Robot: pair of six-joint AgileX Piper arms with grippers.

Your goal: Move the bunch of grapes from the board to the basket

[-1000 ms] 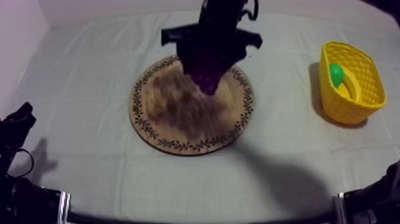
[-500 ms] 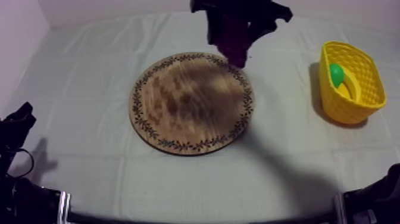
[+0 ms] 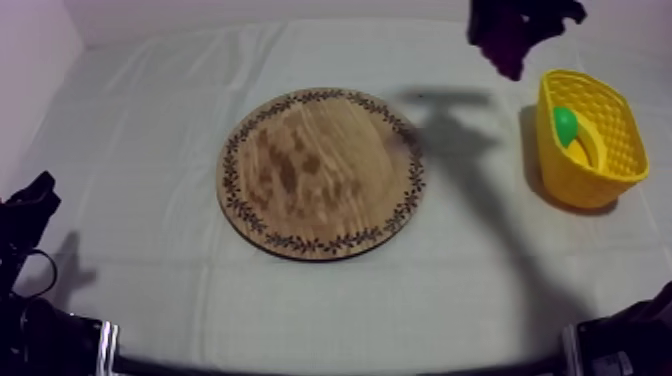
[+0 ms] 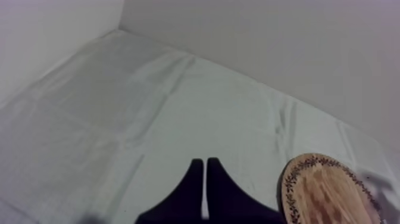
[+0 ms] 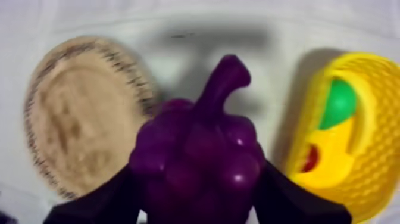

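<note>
Your right gripper (image 5: pixel 199 190) is clamped on the bunch of grapes (image 5: pixel 196 152): one black finger (image 5: pixel 101 199) presses each flank of the purple bunch, and its stem points away from the camera. From above, you see the right gripper (image 3: pixel 512 25) high at the far side of the table, with the bunch of grapes (image 3: pixel 506 45) hanging under it, clear of the cloth (image 3: pixel 150 120). The bunch is off the wooden board (image 3: pixel 322 172) and near the far left corner of the yellow basket (image 3: pixel 570 185), not yet over its opening. Its shadow (image 3: pixel 450 120) falls on the cloth between board and basket.

In the right wrist view, the wooden board (image 5: pixel 71 119) lies to one side of the bunch and the yellow basket (image 5: pixel 369 149) to the other. Inside the basket you can make out a green fruit (image 5: pixel 340 104) and a small red fruit (image 5: pixel 309 158). The green fruit (image 3: pixel 566 123) also shows from above.

Your left gripper (image 4: pixel 205 179) has its fingers pressed together in a narrow wedge, with nothing between them, above bare cloth well away from the wooden board (image 4: pixel 327 190). From above, the left gripper (image 3: pixel 30 205) sits low at the table's left edge, well apart from the board.
</note>
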